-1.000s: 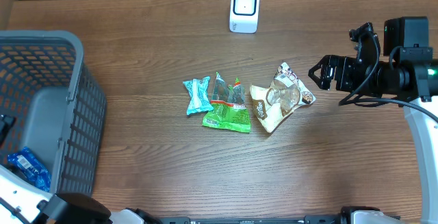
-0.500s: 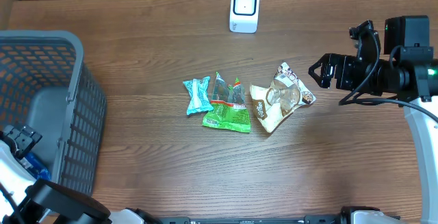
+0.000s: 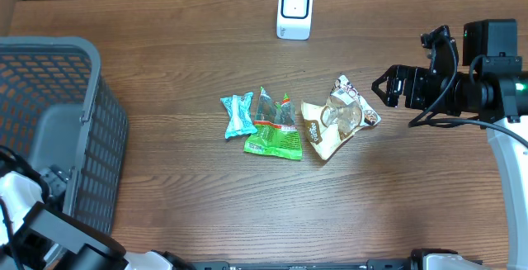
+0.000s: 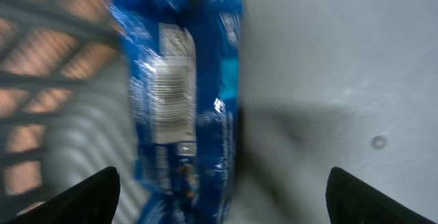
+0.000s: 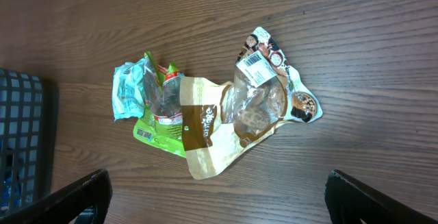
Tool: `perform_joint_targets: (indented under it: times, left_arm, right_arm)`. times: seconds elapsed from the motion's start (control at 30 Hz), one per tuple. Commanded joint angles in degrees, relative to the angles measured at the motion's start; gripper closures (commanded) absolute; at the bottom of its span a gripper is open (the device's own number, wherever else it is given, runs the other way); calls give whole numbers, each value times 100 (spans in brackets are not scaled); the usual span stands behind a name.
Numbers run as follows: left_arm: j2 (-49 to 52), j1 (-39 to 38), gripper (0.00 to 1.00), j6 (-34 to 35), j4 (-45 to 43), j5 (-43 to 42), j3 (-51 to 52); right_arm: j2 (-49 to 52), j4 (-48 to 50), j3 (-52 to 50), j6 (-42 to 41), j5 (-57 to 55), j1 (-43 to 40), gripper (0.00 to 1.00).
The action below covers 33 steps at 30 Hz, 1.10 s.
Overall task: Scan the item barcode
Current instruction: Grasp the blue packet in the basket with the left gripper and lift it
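Observation:
A blue packet point(image 4: 178, 101) with a white barcode panel lies on the grey floor of the basket point(image 3: 91, 130), blurred in the left wrist view. My left gripper point(image 4: 222, 207) hangs open above it, its fingers wide on either side and touching nothing. In the overhead view the left arm point(image 3: 37, 200) covers that packet. The white scanner point(image 3: 294, 11) stands at the table's far edge. My right gripper point(image 3: 381, 87) is open and empty, just right of a brown and clear pouch point(image 3: 334, 120). That pouch point(image 5: 239, 114) shows a barcode label.
A teal packet point(image 3: 238, 114) and a green packet point(image 3: 276, 130) lie beside the pouch at mid table. The dark mesh basket fills the left side. Bare wood point(image 3: 247, 212) lies in front of the packets.
In the overhead view my left arm has lowered over the basket's near corner and now hides the blue packet that showed there. The right arm and the table's packets have not moved.

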<state>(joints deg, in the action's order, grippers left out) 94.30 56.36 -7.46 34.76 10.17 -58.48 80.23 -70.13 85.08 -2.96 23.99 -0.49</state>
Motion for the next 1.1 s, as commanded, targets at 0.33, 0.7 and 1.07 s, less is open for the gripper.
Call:
perform_joint_targets:
  times: [0.33,0.7,1.07]
  left_arm:
    - [470,-22,96,826,-37,35,367]
    - [413,-479,96,1248,4,-2365,-179]
    - [205,-960,96,1526,3292,-4033,-5014]
  right_arm:
    - [0,13,63,20,7,11,0]
    - [0,181,66,-26,11,11,0]
    - [0,127,66,-177,11,11,0]
